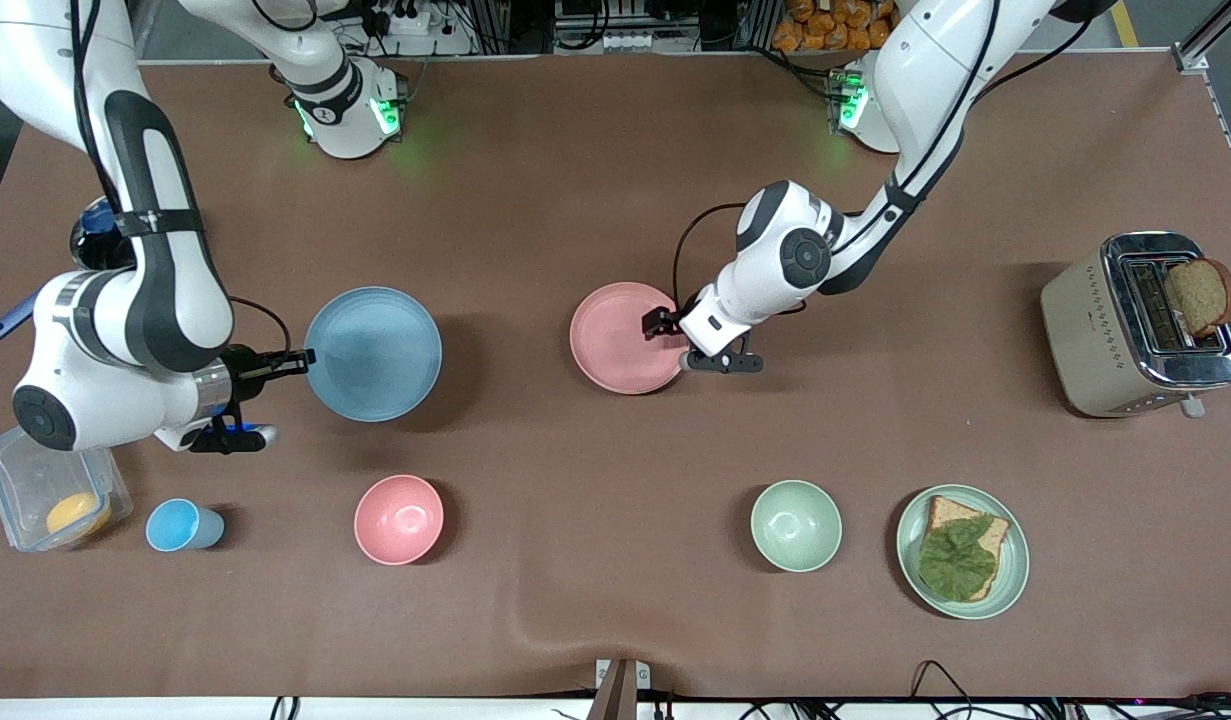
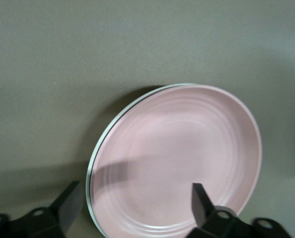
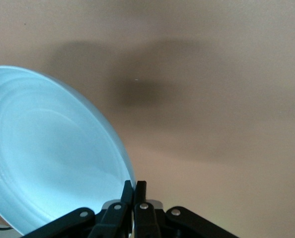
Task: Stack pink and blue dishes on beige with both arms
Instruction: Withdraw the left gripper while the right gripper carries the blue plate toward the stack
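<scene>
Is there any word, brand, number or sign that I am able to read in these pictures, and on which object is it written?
None can be read.
The toaster has small marks low on its side, too small to read.
The blue plate, pink plate, bowls and cup carry no text.
</scene>
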Tool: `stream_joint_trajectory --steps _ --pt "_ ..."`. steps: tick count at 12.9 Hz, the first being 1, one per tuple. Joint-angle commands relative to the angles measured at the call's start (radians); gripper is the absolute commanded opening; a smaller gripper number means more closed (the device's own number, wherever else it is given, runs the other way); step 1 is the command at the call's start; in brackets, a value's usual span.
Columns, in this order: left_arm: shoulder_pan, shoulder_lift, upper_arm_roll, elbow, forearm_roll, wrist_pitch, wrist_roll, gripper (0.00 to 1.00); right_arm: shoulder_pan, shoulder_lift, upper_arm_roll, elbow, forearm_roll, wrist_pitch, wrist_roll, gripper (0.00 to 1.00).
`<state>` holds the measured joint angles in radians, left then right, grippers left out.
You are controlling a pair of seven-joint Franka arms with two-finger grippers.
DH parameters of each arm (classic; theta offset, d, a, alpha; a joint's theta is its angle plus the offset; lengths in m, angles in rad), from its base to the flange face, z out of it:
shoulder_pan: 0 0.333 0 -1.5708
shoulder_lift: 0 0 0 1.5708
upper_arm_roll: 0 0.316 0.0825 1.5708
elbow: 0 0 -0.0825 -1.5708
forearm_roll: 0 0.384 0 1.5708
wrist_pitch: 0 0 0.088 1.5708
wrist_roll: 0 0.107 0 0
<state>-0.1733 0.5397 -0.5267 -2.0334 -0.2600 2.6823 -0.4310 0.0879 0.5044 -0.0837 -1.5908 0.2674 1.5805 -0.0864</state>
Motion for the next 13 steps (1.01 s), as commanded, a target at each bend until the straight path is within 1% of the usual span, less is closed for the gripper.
stream_joint_trajectory --steps 1,3,5,6,7,9,10,12,13 --pt "0.001 -0.078 0.004 -0.011 -0.005 -0.056 -0.008 1.0 0.019 0.014 -0.007 0.035 0.018 -0.02 0.03 0.0" --pt "0.03 -0.144 0.005 -0.011 -0.005 -0.106 -0.006 1.0 0.026 0.014 -0.005 0.034 0.03 -0.02 0.042 0.0" --pt "0.105 -0.243 0.005 0.008 0.016 -0.229 0.0 1.0 0.065 0.014 -0.007 0.034 0.055 -0.027 0.085 0.0" --pt "0.147 -0.279 0.005 0.039 0.065 -0.313 0.003 1.0 0.096 0.014 -0.007 0.032 0.055 -0.028 0.12 0.0" --pt "0.196 -0.302 0.005 0.089 0.149 -0.425 0.008 1.0 0.13 0.014 -0.007 0.032 0.055 -0.031 0.155 0.0" --pt "0.273 -0.322 0.004 0.227 0.296 -0.679 0.014 1.0 0.202 0.016 -0.007 0.032 0.058 -0.037 0.215 0.0" --pt "0.3 -0.323 0.004 0.305 0.323 -0.79 0.015 1.0 0.231 0.016 -0.007 0.032 0.059 -0.037 0.235 0.0" --pt "0.354 -0.322 0.004 0.46 0.327 -0.988 0.015 1.0 0.274 0.025 -0.007 0.032 0.12 -0.037 0.26 0.0" --pt "0.38 -0.325 0.004 0.507 0.327 -1.056 0.015 1.0 0.298 0.034 -0.007 0.032 0.151 -0.03 0.278 0.0"
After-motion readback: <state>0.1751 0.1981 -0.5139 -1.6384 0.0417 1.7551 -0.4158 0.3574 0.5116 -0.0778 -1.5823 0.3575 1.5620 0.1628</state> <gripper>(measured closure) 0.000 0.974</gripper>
